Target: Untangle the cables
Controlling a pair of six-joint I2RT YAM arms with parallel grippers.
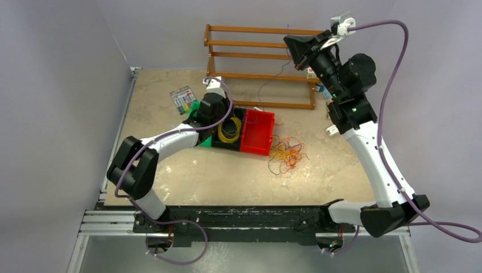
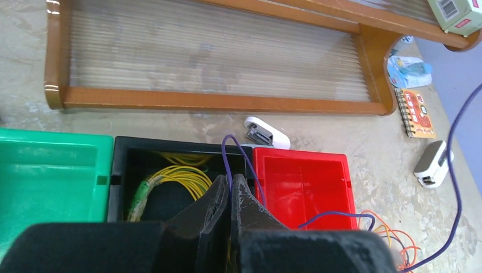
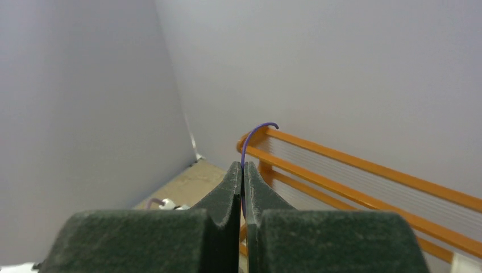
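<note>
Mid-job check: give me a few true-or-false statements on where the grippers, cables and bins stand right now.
1. The left gripper and the right gripper are each shut on a purple cable. True.
2. A loose tangle lies on the table beside the red bin. True.
3. The yellow cables lie in the red bin. False: they lie in the black bin.
4. The right gripper is down at the table. False: it is raised high, near the wooden rack.

Robot lab cell: bare walls (image 1: 62, 68) around tabletop (image 1: 227, 176), aluminium mounting rail (image 1: 108, 223).
</note>
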